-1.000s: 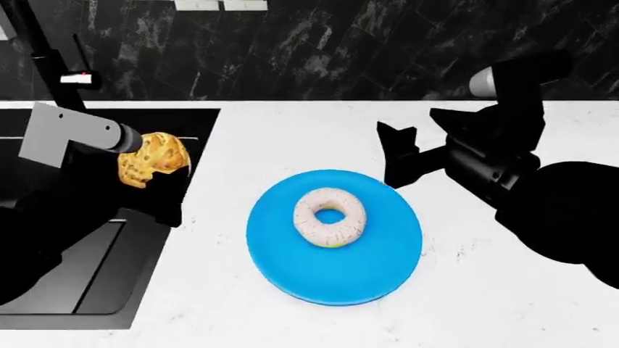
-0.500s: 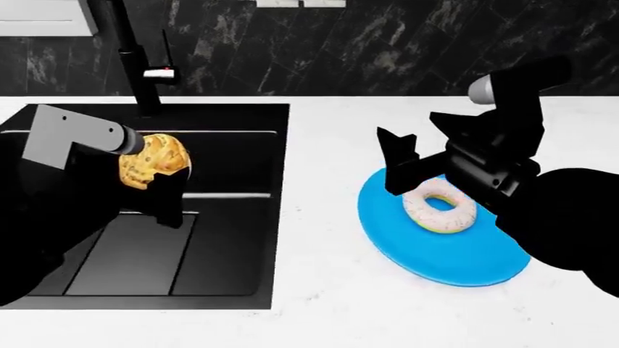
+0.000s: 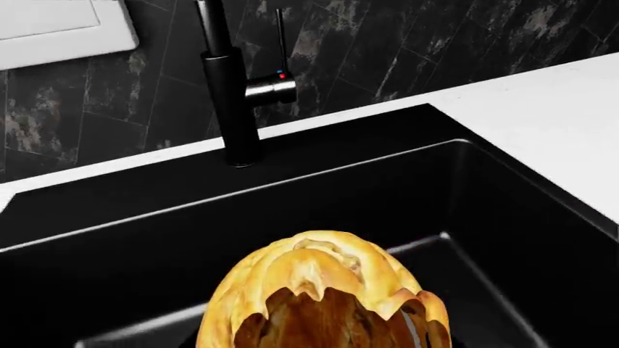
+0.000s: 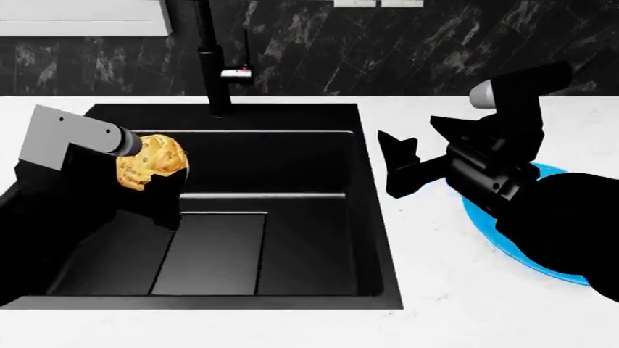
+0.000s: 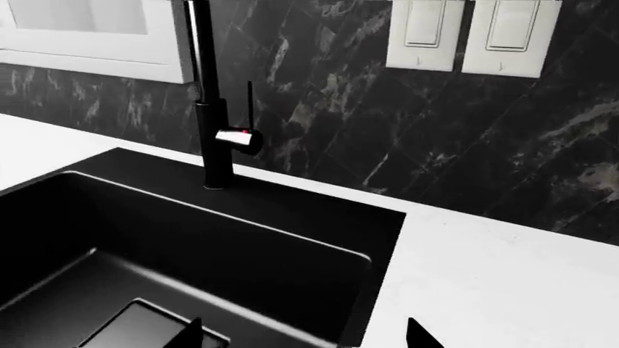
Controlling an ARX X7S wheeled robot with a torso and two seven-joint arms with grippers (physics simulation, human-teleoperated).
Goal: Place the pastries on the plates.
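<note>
The left end effector (image 4: 147, 168) grips the golden bun (image 4: 151, 162) above the black sink (image 4: 280, 239); the right end effector (image 4: 411, 168) hangs released, empty. Risk: a slackened grip drops the bun into the basin, far from the blue plate (image 4: 483, 217).

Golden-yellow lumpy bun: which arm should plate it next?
Left. The left gripper already holds the golden-yellow lumpy bun over the black sink; the right gripper is open and empty.
</note>
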